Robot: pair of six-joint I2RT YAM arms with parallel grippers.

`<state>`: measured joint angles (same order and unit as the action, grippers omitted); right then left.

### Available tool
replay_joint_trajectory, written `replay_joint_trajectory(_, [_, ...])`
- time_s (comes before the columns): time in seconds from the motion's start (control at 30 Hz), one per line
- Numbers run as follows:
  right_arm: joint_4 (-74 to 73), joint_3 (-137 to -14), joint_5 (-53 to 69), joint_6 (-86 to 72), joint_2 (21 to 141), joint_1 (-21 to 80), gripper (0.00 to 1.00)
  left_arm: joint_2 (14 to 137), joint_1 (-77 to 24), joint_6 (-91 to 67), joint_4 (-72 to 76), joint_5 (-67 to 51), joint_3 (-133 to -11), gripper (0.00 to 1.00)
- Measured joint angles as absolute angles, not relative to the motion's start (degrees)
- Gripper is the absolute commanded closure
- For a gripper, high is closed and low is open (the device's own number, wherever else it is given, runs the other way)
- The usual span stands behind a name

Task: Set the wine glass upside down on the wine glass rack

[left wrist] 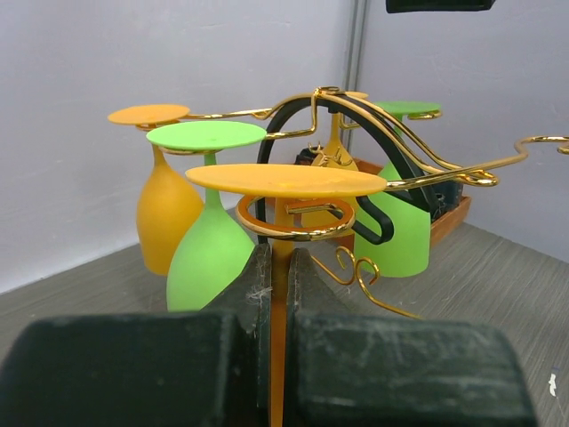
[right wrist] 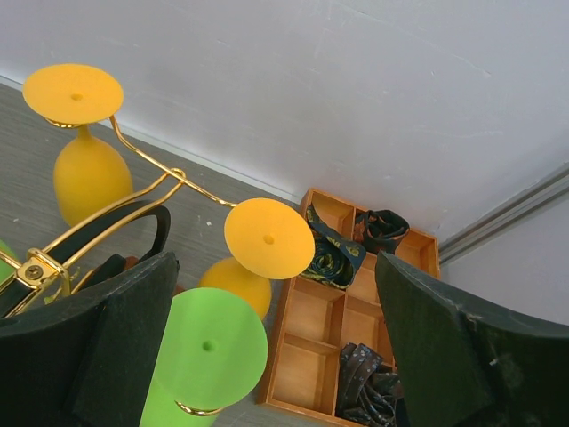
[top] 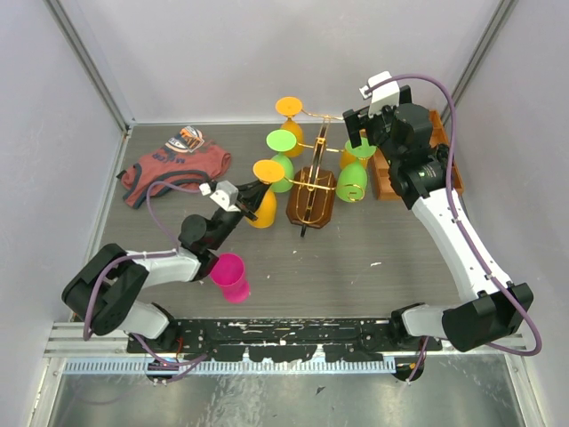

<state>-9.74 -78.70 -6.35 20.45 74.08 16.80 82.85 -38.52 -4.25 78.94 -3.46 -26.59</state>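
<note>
Left wrist: left hand (left wrist: 278, 294) pinches the glass (left wrist: 284, 180) stem, foot above the rack (left wrist: 418, 169) loop; release seems next; right hand (right wrist: 284, 342) gapes empty.

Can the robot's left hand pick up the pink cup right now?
Probably not yet. The left hand is shut on the stem of the orange wine glass at the rack, so it is full. The pink cup sits close beside that arm, uncovered.
</note>
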Motion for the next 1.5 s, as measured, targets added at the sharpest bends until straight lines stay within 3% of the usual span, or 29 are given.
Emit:
replay_joint_trajectory(0.37, [-10.15,-78.7,-6.35,20.47,74.08,16.8,0.03,81.87,-38.52,-3.03,78.96,-2.46,-25.69,0.95])
replay_joint_trajectory(1.27, [-11.25,-78.39,-6.37,20.47,74.15,16.75,0.02,77.8,-38.52,-3.49,78.98,-1.65,-23.07,0.94])
replay_joint_trajectory(1.37, [-11.25,-78.41,-6.37,20.45,74.17,16.75,0.02,77.82,-38.48,-3.44,78.98,-4.14,-23.07,0.83])
replay_joint_trajectory(1.47, [-11.25,-78.39,-6.37,20.45,74.19,16.75,0.02,77.95,-38.46,-3.7,78.96,-7.14,-23.09,0.56])
replay_joint_trajectory(1.5, [-11.25,-78.39,-6.37,20.45,74.19,16.75,0.02,78.19,-38.46,-4.12,78.94,-8.25,-23.11,0.51])
